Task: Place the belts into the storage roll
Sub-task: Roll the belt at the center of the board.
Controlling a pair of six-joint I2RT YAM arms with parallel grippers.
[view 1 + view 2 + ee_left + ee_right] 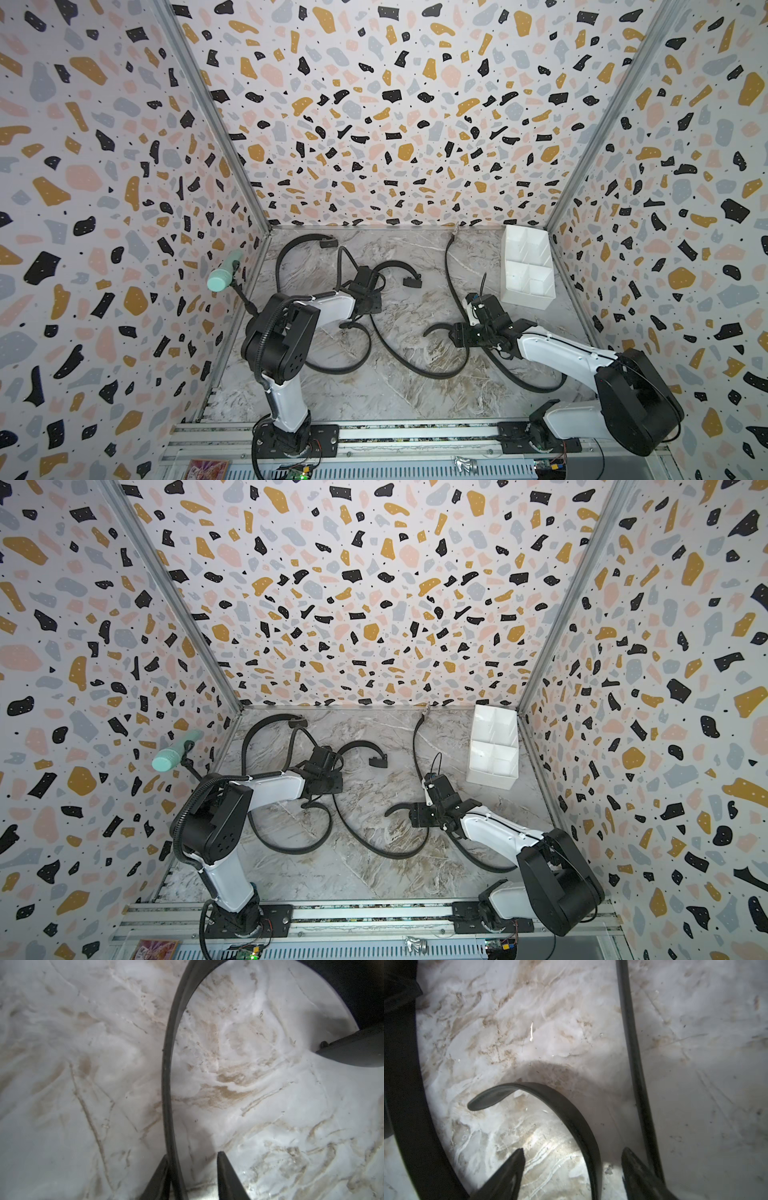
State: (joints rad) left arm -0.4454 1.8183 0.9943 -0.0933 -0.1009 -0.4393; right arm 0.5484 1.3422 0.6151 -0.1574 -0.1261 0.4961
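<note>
Currently, clear of the storage roll [528,266], my left gripper [193,1156] is straddling the arched belt [166,1064], unclenched; my right gripper [573,1149] is straddling the curled belt [571,1109], likewise released.

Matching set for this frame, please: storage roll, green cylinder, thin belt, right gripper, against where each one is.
Things:
1. storage roll
2. mint-green cylinder
3. thin belt
4. right gripper

Places:
A. at the left edge
B. fingers either side of a curled belt end
C. far-right corner
D. runs from the far edge toward the near side

Pairs: 1-C, 2-A, 3-D, 4-B
</note>
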